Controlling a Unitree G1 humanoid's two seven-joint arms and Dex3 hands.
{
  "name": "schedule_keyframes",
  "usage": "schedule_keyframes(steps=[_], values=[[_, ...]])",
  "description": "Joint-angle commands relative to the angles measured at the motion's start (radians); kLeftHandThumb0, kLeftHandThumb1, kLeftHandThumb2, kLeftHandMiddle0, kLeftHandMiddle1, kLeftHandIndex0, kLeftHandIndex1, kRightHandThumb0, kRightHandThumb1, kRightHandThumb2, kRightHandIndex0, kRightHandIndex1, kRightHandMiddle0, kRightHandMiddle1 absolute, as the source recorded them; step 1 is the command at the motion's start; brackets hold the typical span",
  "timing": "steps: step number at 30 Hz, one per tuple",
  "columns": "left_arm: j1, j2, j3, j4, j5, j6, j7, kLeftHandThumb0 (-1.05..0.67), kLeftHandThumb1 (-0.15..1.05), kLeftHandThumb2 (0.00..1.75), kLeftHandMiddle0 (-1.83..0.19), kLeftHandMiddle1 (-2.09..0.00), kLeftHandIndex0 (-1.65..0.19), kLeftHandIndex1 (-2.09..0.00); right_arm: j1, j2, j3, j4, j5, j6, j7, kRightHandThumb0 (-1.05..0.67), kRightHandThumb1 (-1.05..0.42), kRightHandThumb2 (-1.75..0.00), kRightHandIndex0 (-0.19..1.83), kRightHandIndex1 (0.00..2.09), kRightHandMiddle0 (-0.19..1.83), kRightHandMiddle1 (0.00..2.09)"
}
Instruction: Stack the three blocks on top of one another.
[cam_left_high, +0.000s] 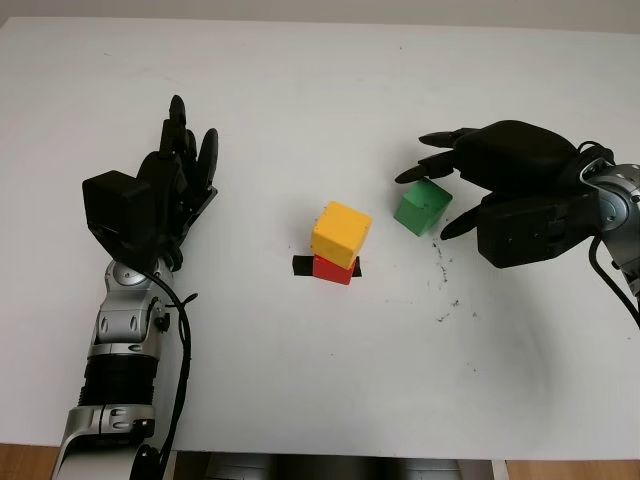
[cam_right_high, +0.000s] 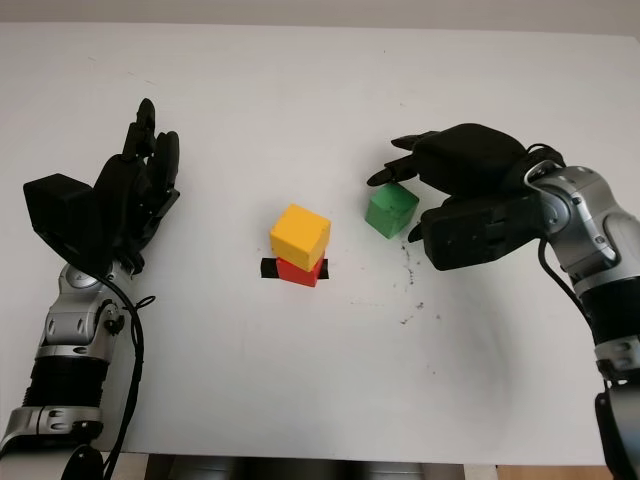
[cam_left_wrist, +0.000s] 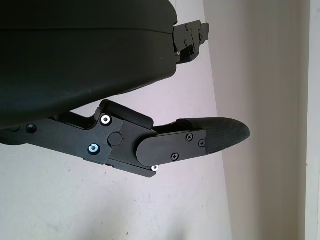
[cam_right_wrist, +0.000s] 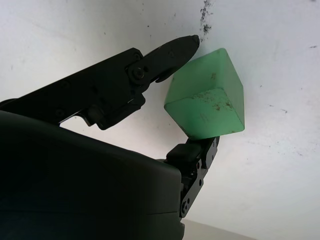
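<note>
White table lying open on all sides of blocks; bare room showing between both hands and table edges. Yellow block sitting on red block, between hands, somewhat nearer right hand. Right wrist view showing what head views hide: fingers open around green block, block tilting. Left hand hovering open, well apart from stack, holding nothing.

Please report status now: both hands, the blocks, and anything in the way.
Right hand open around green block, beside the stack. Left hand open, off to the left. Yellow block on red block. Nothing between.
</note>
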Motion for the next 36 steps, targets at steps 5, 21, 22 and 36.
schedule_keyframes(steps=[5, 21, 22, 36], values=[[-0.008, 0.01, -0.001, 0.0, 0.006, -0.012, 0.004, -0.72, 1.05, 0.56, 0.19, -0.03, 0.19, 0.0, -0.007, 0.004, 0.005, 0.009, 0.001, -0.018, -0.013, -0.44, -0.83, -0.06, 0.26, 0.08, 0.72, 0.17], [0.001, 0.005, -0.001, 0.0, 0.002, -0.01, 0.0, -0.73, 1.05, 0.55, 0.19, -0.01, 0.19, 0.0, -0.009, 0.028, -0.029, 0.068, 0.066, -0.059, -0.081, -0.33, -0.92, -0.05, 0.39, 0.06, 0.61, 0.96], [0.002, 0.006, -0.001, 0.001, 0.003, -0.012, 0.001, -0.72, 1.05, 0.55, 0.19, -0.01, 0.19, 0.0, -0.01, 0.032, -0.033, 0.066, 0.077, -0.047, -0.075, -0.33, -0.92, -0.05, 0.38, 0.06, 0.57, 1.04], [-0.004, 0.003, 0.002, 0.016, -0.006, -0.012, -0.003, -0.72, 1.05, 0.54, 0.19, 0.0, 0.19, 0.0, -0.001, 0.061, -0.09, 0.002, 0.242, 0.09, 0.056, -0.34, -0.94, -0.06, 0.38, 0.05, 0.43, 1.32]])
